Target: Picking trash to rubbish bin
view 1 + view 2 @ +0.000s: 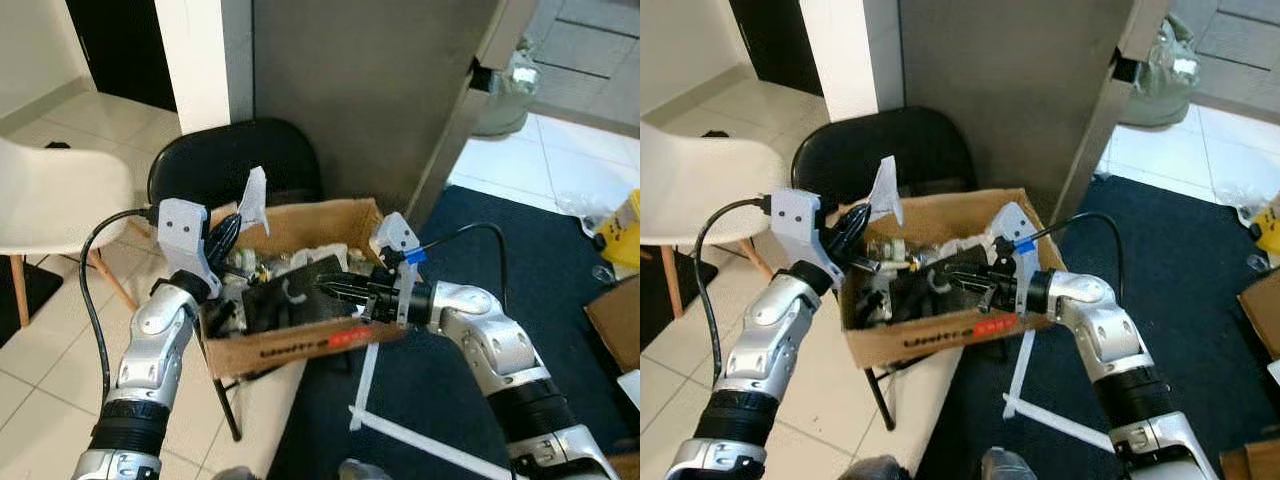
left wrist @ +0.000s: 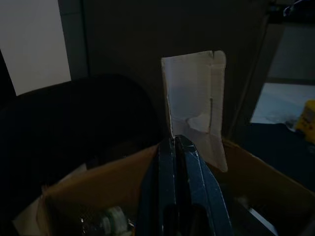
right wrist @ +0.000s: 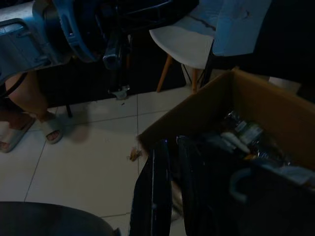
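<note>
- Left eye view: left end effector (image 1: 243, 222) pinches a paper scrap (image 1: 254, 200) above the cardboard box (image 1: 300, 345); better to release it lower inside.
- Right wrist view: right end effector (image 3: 171, 162), narrowly parted, reaches into the box over a black piece of trash.

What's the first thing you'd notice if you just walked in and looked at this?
Probably the brown cardboard box stuffed with trash, sitting on a black chair right in front of the robot. The left gripper holds a white scrap of paper up above the box's back edge. The right gripper reaches in from the other side, over a black piece of trash.
</note>
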Tool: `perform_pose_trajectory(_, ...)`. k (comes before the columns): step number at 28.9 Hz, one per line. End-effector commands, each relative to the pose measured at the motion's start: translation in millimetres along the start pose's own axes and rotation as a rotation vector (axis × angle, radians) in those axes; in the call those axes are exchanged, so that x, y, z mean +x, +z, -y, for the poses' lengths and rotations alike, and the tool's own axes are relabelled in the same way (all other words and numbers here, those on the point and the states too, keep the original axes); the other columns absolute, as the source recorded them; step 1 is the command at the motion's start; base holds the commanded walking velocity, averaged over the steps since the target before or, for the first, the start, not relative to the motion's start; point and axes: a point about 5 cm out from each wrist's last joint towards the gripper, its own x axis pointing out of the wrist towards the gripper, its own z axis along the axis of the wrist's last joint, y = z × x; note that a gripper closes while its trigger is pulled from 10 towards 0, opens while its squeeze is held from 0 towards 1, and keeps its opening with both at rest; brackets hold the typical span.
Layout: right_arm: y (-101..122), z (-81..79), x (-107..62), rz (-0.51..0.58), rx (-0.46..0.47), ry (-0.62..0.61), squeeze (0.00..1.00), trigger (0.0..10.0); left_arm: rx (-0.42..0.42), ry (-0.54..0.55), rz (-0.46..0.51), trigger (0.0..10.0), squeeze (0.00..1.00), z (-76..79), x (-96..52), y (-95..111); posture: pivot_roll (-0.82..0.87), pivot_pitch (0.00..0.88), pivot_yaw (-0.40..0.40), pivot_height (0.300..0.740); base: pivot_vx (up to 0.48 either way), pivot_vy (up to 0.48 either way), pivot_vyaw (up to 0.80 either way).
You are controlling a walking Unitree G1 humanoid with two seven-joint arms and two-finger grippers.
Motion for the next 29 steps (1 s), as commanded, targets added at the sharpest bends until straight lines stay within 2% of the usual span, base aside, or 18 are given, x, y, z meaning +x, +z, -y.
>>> perform_pose_trajectory(1,0.4,2.3,-3.1,-0.012,-0.008,-0.009,0.0,10.0,0.006,-0.009,-0.013,10.0,0.0,1.9,-0.1,-2.2,0.0,0.0,-0.032,0.74,0.398,0.0,0.0)
perform_pose_trajectory(4,0.4,2.3,-3.1,-0.012,-0.008,-0.009,0.0,10.0,0.006,-0.009,-0.014,10.0,0.0,1.9,-0.1,-2.2,0.0,0.0,-0.032,0.74,0.325,0.0,0.0)
perform_pose_trajectory(9,0.6,2.1,-3.1,-0.011,-0.008,-0.008,0.0,10.0,-0.008,-0.02,0.006,10.0,0.0,2.6,-1.8,-0.6,0.0,0.0,-0.032,0.74,0.0,0.0,0.0)
perform_pose_trajectory(12,0.8,1.9,-3.1,-0.011,-0.009,-0.008,0.0,10.0,0.005,-0.05,-0.003,10.0,0.0,5.1,-2.1,-1.3,0.0,0.0,-0.032,0.74,0.0,-0.395,0.0)
perform_pose_trajectory(19,0.9,1.8,-3.3,-0.013,-0.013,-0.005,0.0,10.0,-0.005,-0.029,-0.01,10.0,0.0,4.0,-2.6,-3.3,0.0,0.0,-0.034,0.74,0.0,-0.396,0.0)
perform_pose_trajectory(29,0.3,1.5,-3.1,-0.017,-0.017,-0.003,0.0,10.0,-0.017,-0.025,-0.009,10.0,0.0,3.7,-2.8,-4.2,0.0,0.0,-0.034,0.74,0.0,0.0,0.0)
